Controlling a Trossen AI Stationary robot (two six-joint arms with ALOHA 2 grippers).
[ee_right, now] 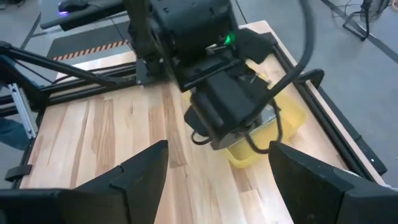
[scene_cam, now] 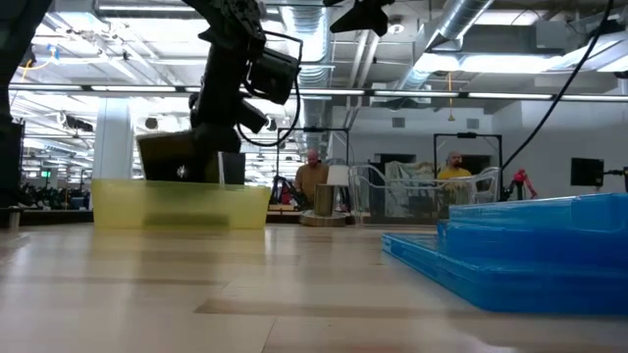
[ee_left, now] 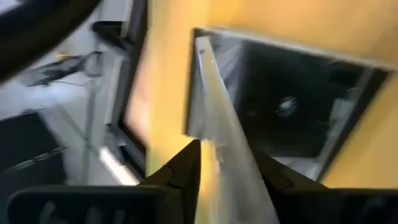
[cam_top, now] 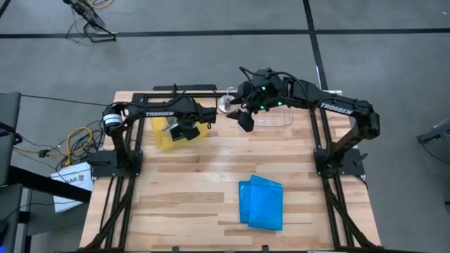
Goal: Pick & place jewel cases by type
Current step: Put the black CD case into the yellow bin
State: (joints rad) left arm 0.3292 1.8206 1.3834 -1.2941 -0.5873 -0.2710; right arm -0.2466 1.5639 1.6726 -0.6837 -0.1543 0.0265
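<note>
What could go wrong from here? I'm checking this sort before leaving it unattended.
The left gripper pinches only the thin edge of a clear-grey jewel case above the yellow tray, so it may twist or land crooked on the case already inside. The open right gripper hovers close by; the arms could collide.

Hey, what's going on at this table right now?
The robot is sorting jewel cases. Its left end effector is shut on a clear-grey jewel case, holding it over the yellow tray, where another dark-insert case already lies. The right end effector is open and waits above the table near the clear tub. A few blue jewel cases sit stacked on the table, not yet sorted.
</note>
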